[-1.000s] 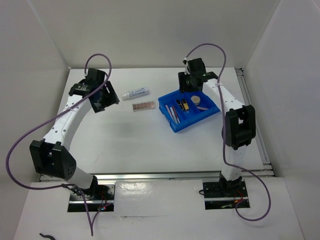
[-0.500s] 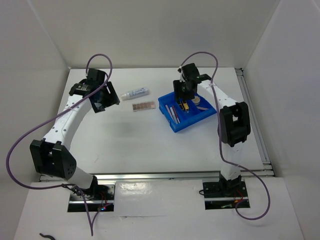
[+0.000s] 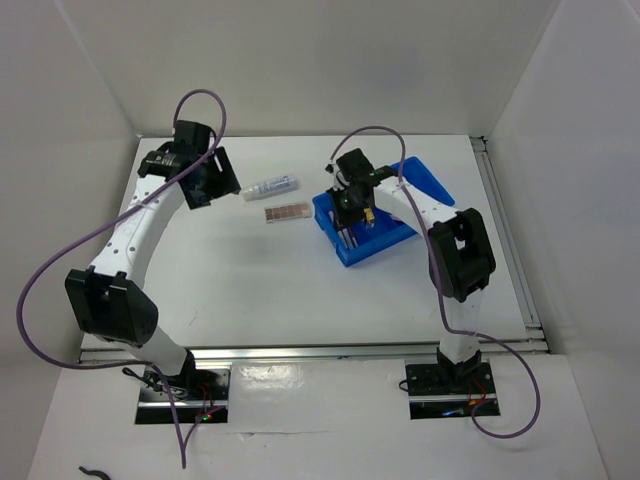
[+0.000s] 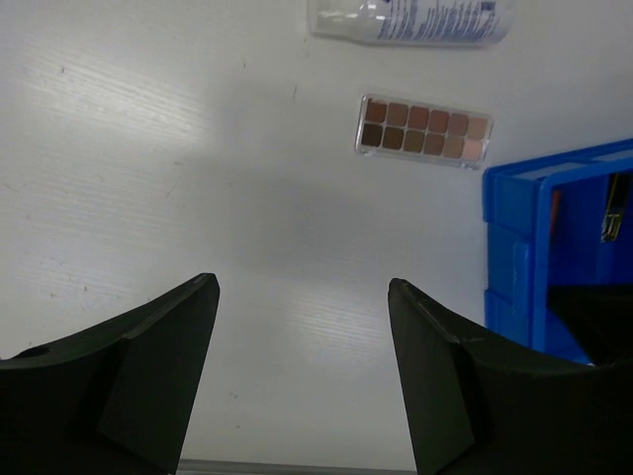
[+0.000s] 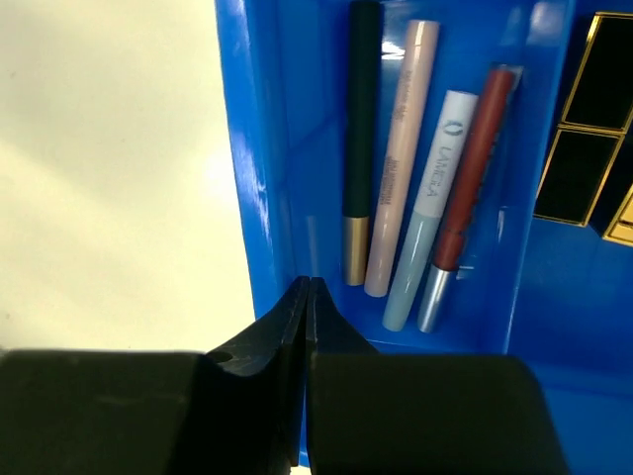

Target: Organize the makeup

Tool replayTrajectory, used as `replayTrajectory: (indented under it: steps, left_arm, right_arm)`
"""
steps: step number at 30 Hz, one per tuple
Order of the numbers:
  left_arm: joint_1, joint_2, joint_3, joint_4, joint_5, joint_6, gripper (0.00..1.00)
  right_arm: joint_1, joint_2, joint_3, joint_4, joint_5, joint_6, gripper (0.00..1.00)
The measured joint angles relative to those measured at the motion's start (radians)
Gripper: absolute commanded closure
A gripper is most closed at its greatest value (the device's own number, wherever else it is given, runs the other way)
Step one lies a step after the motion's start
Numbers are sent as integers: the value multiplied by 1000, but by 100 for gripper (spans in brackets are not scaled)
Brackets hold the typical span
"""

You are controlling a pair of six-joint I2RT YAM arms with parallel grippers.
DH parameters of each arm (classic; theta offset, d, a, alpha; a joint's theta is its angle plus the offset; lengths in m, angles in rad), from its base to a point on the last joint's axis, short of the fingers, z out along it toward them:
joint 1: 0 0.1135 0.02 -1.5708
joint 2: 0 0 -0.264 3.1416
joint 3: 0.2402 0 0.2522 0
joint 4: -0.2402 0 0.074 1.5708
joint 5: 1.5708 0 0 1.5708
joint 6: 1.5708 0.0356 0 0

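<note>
Over the blue bin (image 5: pixel 259 148), right end effector (image 5: pixel 307 287): fingers pressed together, tips at the inner face of the bin's left wall; cannot tell if the wall is pinched. Beyond the tips, side by side in one compartment: black-gold pencil (image 5: pixel 361 139), pink stick (image 5: pixel 401 158), pale blue stick (image 5: pixel 430 208), red stick (image 5: pixel 470 188). Left of bin, flat on tabletop (image 4: pixel 198 148): brown eyeshadow palette (image 4: pixel 425 130). Farther back: clear tube (image 4: pixel 415 18) on its side. Left end effector (image 4: pixel 302 287): fingers apart, holding nothing, above bare tabletop.
</note>
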Motion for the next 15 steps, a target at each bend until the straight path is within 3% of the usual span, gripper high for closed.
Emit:
replayTrajectory:
  steps: [4, 15]
  left_arm:
    - [0, 54, 89, -5, -5, 15, 17]
    - [0, 81, 96, -45, -18, 16, 17]
  right_arm:
    - [29, 0, -1, 0, -58, -23, 96]
    - [265, 25, 98, -9, -280, -37, 95]
